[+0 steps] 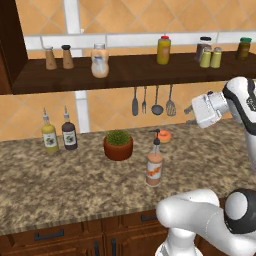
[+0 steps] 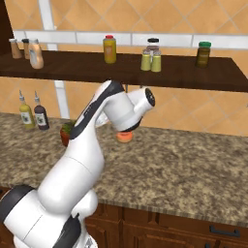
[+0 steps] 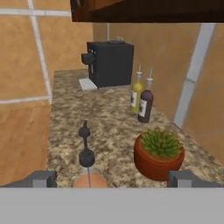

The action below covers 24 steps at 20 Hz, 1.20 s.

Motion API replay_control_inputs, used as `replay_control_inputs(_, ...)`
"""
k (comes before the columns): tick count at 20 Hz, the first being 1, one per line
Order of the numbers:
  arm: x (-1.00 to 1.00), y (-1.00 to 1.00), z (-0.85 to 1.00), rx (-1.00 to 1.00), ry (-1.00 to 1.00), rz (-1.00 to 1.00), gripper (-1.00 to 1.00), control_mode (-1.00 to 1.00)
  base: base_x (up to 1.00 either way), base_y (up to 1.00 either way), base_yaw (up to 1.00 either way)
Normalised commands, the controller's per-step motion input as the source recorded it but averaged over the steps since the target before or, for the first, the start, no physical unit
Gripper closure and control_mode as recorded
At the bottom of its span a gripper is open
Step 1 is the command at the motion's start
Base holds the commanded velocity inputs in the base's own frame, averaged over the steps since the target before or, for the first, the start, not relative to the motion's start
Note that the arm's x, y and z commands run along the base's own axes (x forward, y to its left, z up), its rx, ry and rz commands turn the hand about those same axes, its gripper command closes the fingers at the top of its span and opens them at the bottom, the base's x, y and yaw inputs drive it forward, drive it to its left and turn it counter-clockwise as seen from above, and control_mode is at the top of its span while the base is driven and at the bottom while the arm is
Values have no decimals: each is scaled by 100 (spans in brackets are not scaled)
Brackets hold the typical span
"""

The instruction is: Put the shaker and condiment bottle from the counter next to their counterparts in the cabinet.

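The condiment bottle (image 1: 154,167) stands upright on the counter in front of a potted plant; in the hand view its black spout (image 3: 85,148) rises just left of centre between the fingertips. My gripper (image 1: 189,115) hangs open and empty above the counter, to the right of and higher than the bottle, below the cabinet (image 1: 150,75). In the hand view the gripper (image 3: 113,179) has its tips wide apart. Two yellow-green shakers (image 1: 210,58) stand side by side on the cabinet shelf (image 2: 72,68). A matching sauce bottle (image 1: 100,60) is on the shelf further left.
A potted plant (image 1: 118,144), a yellow bottle (image 1: 49,135) and a dark bottle (image 1: 69,132) stand on the counter's left. An orange object (image 1: 163,136) lies near the wall. Utensils (image 1: 152,100) hang under the shelf. A black machine (image 3: 109,63) sits far along the counter.
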Motion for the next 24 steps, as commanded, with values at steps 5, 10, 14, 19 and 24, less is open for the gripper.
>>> replay_control_inputs(5,0,41,-59,-2,0,30,-100,-100,0,0,0)
replay_control_inputs(10,0,41,-59,-3,0,35,-100,-100,0,0,0)
replay_control_inputs(14,5,43,-41,-4,0,26,-100,-100,0,0,0)
replay_control_inputs(19,2,28,-22,-2,0,13,-100,-100,0,0,0)
replay_control_inputs(24,1,10,-13,0,0,0,-100,-100,0,0,0)
